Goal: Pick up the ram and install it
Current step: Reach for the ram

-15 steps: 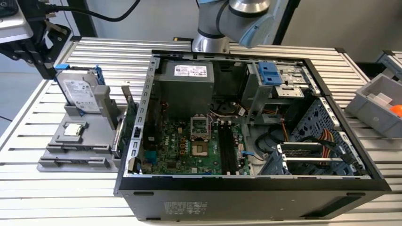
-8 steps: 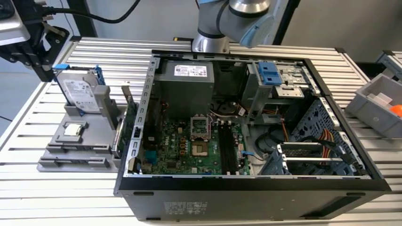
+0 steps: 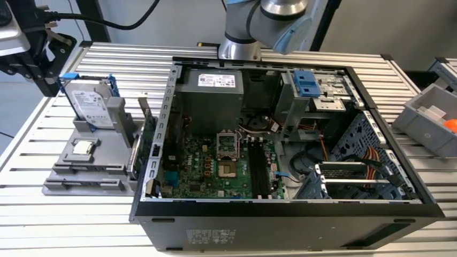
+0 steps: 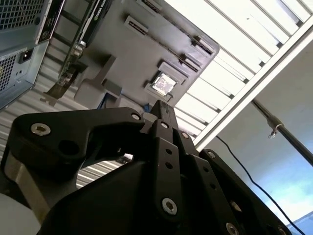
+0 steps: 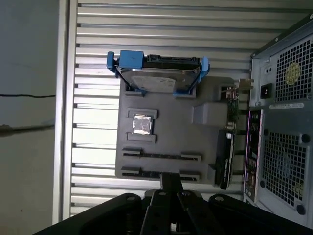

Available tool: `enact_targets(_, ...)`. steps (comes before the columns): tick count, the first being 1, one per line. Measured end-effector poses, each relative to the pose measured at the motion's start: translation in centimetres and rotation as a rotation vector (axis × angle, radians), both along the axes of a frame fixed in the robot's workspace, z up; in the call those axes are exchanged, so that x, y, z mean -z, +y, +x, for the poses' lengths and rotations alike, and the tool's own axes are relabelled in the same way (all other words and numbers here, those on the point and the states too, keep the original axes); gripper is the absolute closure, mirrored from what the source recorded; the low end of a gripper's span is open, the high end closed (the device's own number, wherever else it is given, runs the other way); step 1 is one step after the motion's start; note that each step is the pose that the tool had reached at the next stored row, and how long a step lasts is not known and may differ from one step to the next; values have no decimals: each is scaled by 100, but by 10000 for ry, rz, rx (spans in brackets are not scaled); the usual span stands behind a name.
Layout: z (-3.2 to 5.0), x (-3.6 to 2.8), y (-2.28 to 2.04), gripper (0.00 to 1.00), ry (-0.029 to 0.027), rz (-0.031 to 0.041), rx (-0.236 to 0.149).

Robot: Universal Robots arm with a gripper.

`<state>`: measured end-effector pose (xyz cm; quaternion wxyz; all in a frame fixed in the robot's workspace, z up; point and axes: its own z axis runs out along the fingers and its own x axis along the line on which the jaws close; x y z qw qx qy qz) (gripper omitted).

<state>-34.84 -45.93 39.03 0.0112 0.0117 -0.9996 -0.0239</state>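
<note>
One tool [image 5: 171,180] faces one hard drive [image 5: 159,78] and one processor [image 5: 142,125].

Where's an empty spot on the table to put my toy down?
The table's slats are bare in front of the grey holder and behind it, beside the computer case. Crowded: the holder, with its hard drive and chip, and inside the case.

The table [image 3: 71,219] is built of ribbed bare metal, the holder [image 3: 85,183] of matt grey plastic, the hard drive [image 3: 91,104] glossy-faced.
</note>
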Motion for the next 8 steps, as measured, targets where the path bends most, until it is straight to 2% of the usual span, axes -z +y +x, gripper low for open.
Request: enact_targets(8,0,2,-71,100,34,1,0)
